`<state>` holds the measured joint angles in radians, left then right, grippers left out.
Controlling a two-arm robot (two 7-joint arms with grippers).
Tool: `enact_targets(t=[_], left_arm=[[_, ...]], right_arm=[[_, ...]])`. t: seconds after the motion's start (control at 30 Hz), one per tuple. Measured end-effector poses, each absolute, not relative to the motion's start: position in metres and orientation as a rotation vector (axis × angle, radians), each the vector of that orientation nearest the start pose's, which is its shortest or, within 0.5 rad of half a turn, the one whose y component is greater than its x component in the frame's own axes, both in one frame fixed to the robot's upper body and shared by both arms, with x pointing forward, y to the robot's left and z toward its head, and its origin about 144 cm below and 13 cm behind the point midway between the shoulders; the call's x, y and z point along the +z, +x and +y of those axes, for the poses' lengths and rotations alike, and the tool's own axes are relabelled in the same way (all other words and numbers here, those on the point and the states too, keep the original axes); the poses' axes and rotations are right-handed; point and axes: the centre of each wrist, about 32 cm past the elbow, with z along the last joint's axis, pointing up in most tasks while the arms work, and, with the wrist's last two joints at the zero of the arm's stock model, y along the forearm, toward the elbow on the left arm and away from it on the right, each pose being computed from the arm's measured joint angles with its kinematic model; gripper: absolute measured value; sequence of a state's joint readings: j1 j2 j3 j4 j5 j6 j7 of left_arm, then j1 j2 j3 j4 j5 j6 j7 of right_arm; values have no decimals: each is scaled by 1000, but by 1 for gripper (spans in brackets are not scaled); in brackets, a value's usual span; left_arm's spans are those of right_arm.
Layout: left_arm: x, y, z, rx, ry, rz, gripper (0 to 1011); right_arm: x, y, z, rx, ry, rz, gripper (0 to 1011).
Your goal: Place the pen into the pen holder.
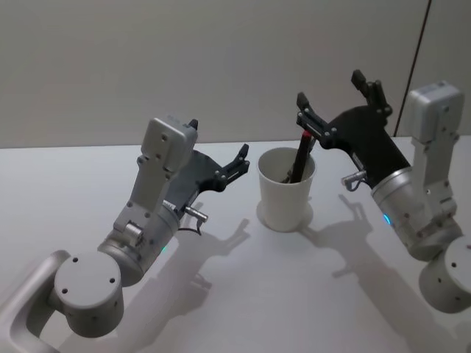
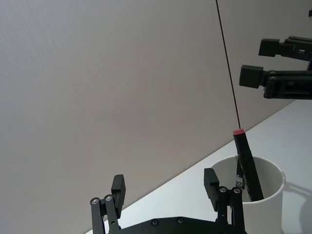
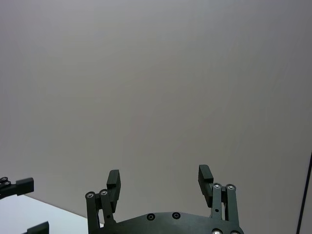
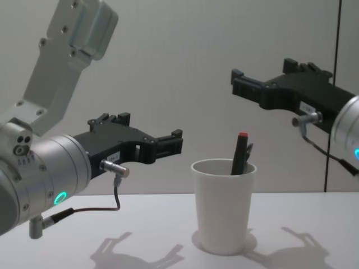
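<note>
White table (image 1: 235,294), pen (image 1: 302,157) leaning upright in pen holder (image 1: 285,193), red end up

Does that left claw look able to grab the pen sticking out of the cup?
Probably yes. The left gripper is open beside the white cup, nothing between them, and the pen rises above the rim.

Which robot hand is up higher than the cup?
The right gripper. It hangs open above the cup's rim, where the pen stands. The left gripper is also open but sits lower, beside the cup near rim height.
</note>
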<state>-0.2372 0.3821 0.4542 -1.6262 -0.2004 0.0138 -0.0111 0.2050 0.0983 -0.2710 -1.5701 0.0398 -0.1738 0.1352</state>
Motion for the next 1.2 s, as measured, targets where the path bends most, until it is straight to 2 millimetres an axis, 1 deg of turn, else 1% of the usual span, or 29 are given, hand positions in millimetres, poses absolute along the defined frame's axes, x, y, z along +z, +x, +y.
enact_targets(t=[0.27,0.57,0.6,0.8,0.97,1.2], left_arm=[[1204,492,198,1124,61,-268,1001],[1204,492,198,1124,61,-268,1001],[1204,492,198,1124,61,-268,1001],[1204,492,198,1124,61,-268,1001],[1204,492,198,1124,61,-268,1001],[1204,492,198,1124,61,-268,1001]], right_arm=[[1201,491,-186,-1175,163,-272,1001],[1193,468,-213,-1209,99,-176,1002],[1193,468,-213,-1209,99,-176,1002],[1190,453,-228,-1225,55,-115,1002],[1189,447,-234,-1229,36,-87,1001],[1189,443,-237,-1231,26,-74,1001]])
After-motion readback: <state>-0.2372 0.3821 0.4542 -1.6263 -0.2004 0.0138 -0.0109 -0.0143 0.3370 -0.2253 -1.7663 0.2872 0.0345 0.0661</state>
